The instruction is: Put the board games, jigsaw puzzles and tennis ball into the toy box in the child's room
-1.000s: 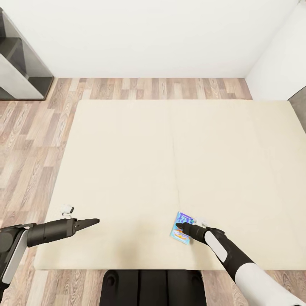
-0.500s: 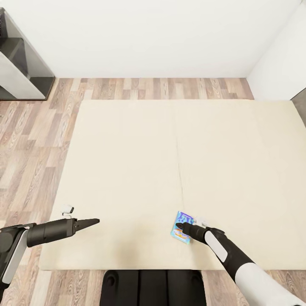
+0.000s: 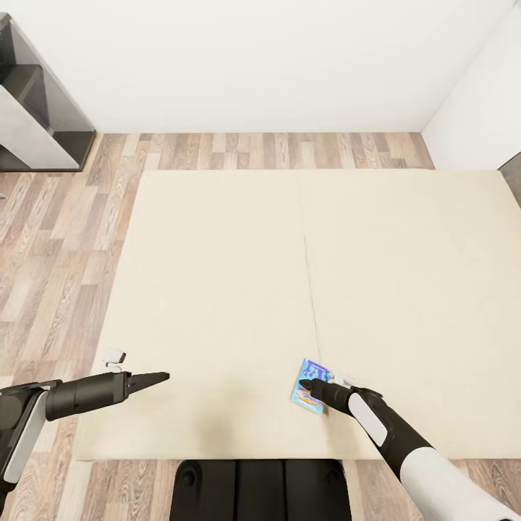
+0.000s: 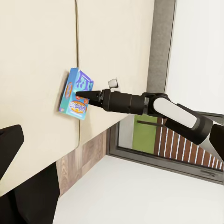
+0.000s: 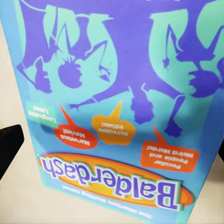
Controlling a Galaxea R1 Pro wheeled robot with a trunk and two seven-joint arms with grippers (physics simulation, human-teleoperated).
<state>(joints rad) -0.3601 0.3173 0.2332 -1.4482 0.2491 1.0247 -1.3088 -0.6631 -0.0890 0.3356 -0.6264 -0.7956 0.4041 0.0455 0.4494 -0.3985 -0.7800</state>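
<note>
While the blue board game (image 3: 310,386) is lying flat near the bed's (image 3: 217,289) front edge, the right gripper (image 3: 307,385) is sitting over it, jaws spread wide. Likely light, stiff, slick; its long edges suit gripping. Left gripper (image 3: 161,376) is hovering apart, seemingly pinched together.

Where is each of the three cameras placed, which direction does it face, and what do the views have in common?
Head view: high on the robot, facing forward and down over the bed; both arms show, left gripper and right gripper.
Left wrist view: on the left arm, facing across the bed toward the right arm and the blue board game.
Right wrist view: on the right arm, facing down, close to the board game's printed lid.
Shared: all three views show the blue board game.
</note>
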